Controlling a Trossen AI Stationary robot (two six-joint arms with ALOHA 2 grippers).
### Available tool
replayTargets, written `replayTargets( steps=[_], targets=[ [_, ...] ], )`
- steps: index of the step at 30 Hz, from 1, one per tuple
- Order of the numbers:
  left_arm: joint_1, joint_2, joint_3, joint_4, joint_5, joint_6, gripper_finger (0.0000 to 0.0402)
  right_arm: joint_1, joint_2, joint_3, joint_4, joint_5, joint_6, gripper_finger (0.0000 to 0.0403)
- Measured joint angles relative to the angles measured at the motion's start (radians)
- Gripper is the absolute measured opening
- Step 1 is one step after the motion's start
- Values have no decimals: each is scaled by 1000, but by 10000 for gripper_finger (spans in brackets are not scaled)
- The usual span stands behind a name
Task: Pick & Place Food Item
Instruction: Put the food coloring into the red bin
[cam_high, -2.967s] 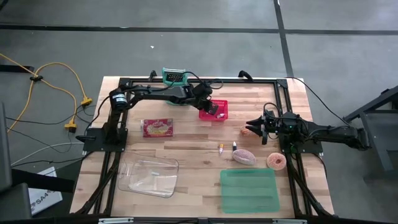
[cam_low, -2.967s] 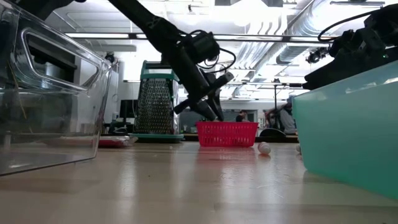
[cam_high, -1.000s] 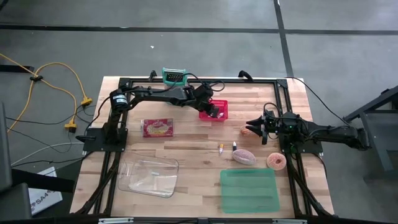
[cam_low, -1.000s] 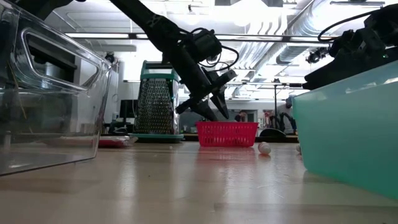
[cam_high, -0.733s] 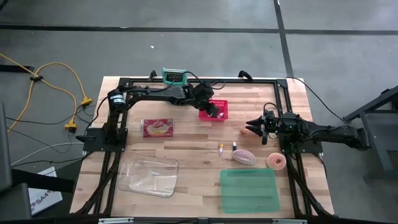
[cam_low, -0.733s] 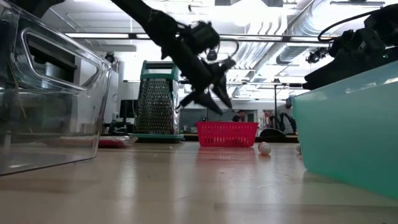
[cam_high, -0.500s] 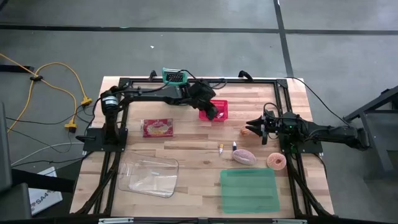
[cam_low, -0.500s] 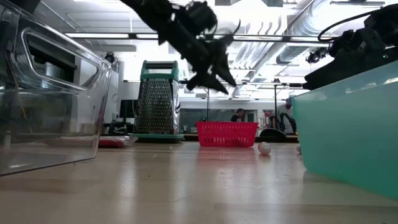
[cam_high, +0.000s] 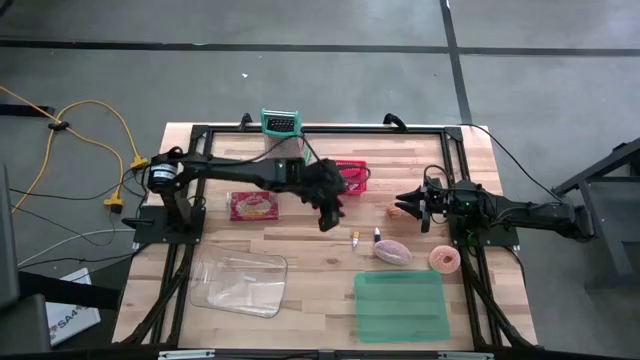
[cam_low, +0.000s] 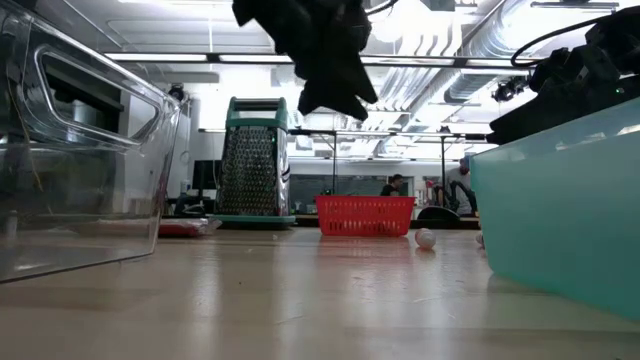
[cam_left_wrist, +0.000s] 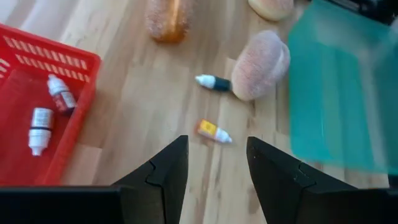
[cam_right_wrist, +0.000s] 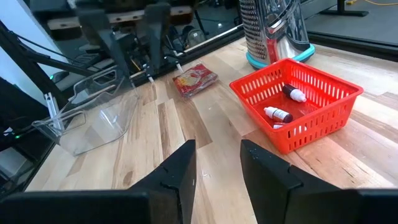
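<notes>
My left gripper (cam_high: 328, 215) (cam_left_wrist: 217, 168) hangs open and holds nothing, above bare wood just on the near side of the red basket (cam_high: 352, 172). Small bottles (cam_left_wrist: 40, 127) lie in the basket. Beyond the fingers two more small bottles (cam_left_wrist: 213, 132) (cam_left_wrist: 213, 82) lie on the table beside a pinkish bun (cam_high: 392, 252) (cam_left_wrist: 260, 65). A donut (cam_high: 444, 259) lies to the bun's right. An orange pastry (cam_high: 400, 211) lies by my right gripper (cam_high: 405, 200) (cam_right_wrist: 217, 168), which waits open at the right, well above the table.
A green tray (cam_high: 400, 305) lies at the near right and a clear container (cam_high: 240, 285) at the near left. A red packet (cam_high: 253, 205) lies left of centre. A metal grater (cam_high: 281, 122) stands at the far edge. The black frame rails (cam_high: 180, 250) run along both sides.
My left gripper has risen out of the red basket and swung toward the table's near edge, rolling about its own line as it went. Its fingers have stayed open and carry nothing. The basket and the bottles in it have not shifted.
</notes>
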Motion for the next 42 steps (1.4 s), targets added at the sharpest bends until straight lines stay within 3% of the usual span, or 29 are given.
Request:
replayTargets(
  steps=[24,42],
  targets=[
    [-37,-12,-1,-56,-2,83,158,0,0,0,2,0,0,114],
    [-37,-12,-1,76,-2,68,158,0,0,0,3,0,0,114]
  ],
)
